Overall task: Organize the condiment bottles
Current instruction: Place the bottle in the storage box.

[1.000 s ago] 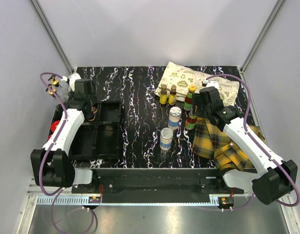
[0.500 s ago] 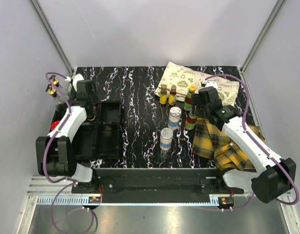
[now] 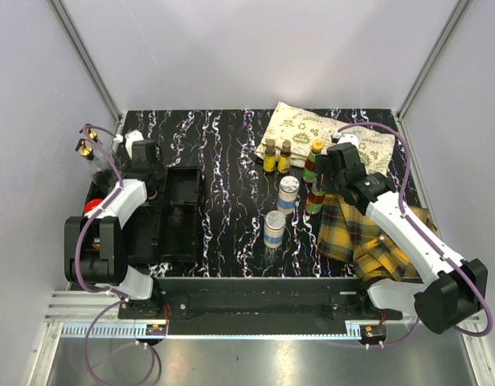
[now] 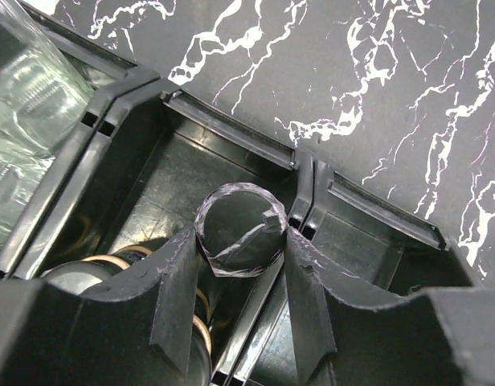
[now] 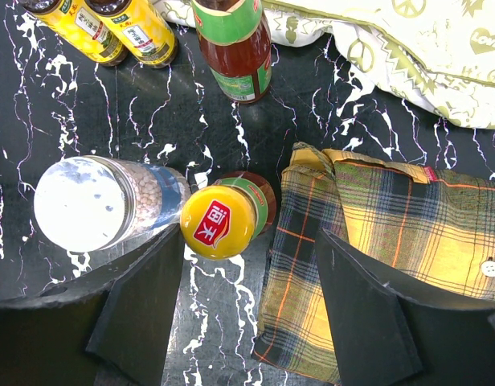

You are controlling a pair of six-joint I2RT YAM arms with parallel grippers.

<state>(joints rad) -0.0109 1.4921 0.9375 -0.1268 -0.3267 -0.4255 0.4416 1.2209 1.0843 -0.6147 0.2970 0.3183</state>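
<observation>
My left gripper [image 3: 145, 171] hangs over the back middle compartment of the black tray [image 3: 177, 235]. In the left wrist view its fingers [image 4: 179, 293] touch both sides of a small dark bottle's round cap [image 4: 239, 237], which stands inside the tray [image 4: 231, 141]. My right gripper [image 3: 319, 182] is open above a yellow-capped sauce bottle [image 5: 219, 221], whose cap lies close to the left finger [image 5: 143, 297]. A silver-lidded shaker [image 5: 79, 201] stands just left of it. Two small yellow bottles [image 3: 276, 157], another sauce bottle [image 3: 313, 161] and a second shaker [image 3: 274, 228] stand mid-table.
A yellow plaid cloth [image 3: 368, 237] lies under the right arm, and a printed cloth [image 3: 308, 129] lies at the back. Gold-capped clear bottles [image 3: 88, 146] and a red-lidded jar [image 3: 91, 207] sit in the tray's left compartments. A gold-rimmed lid [image 4: 111, 269] sits beside the held bottle.
My left gripper has come down over the tray's back middle compartment. The right arm has barely moved.
</observation>
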